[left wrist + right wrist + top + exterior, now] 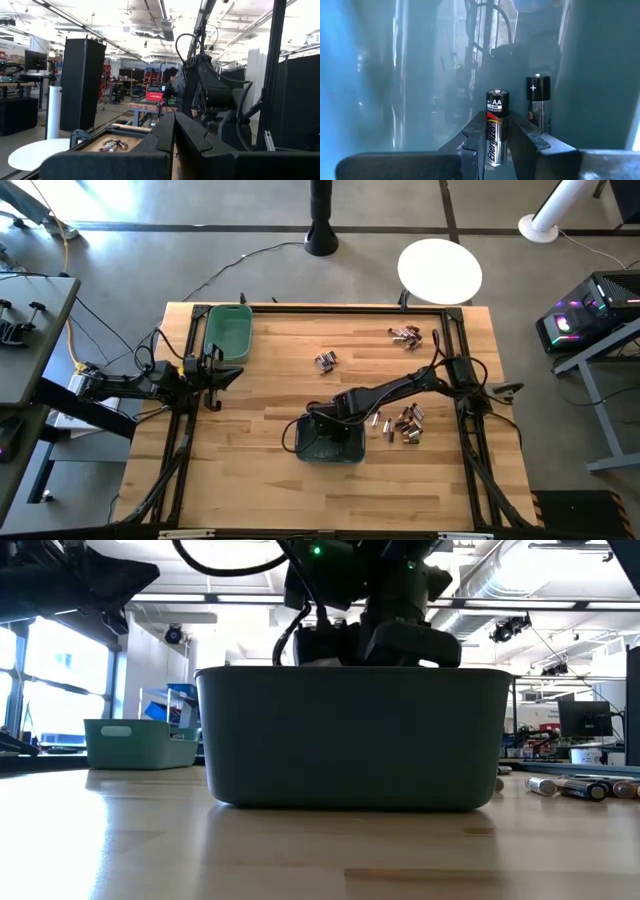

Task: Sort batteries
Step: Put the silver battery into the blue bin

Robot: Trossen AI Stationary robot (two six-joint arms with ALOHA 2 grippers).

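My right gripper (pixel 497 116) reaches down into the dark teal bin (pixel 330 442) near the table's front middle, shut on an AA battery (pixel 497 105). A second battery (pixel 538 100) is inside the bin just beyond it. In the low view the bin's wall (pixel 355 740) hides the fingers. Loose batteries lie on the table in three groups: right of the bin (pixel 405 423), at mid-table (pixel 325 361) and at the far right (pixel 405 335). My left gripper (pixel 225 375) waits shut at the table's left side, beside the green bin (pixel 228 332). My right gripper pinches the AA battery's lower body (pixel 496 137) between its two fingers. The fingers come steeply from above into the bin and lie along the battery. Its far end with the AA mark (pixel 498 97) sticks out past the fingertips. Whether that end touches the bin, I cannot tell.
A round white disc (pixel 440 268) lies beyond the table's far right corner, and a black post (pixel 321 235) stands behind the far edge. Bare wood lies in front of the dark bin (pixel 320 850) and between the two bins.
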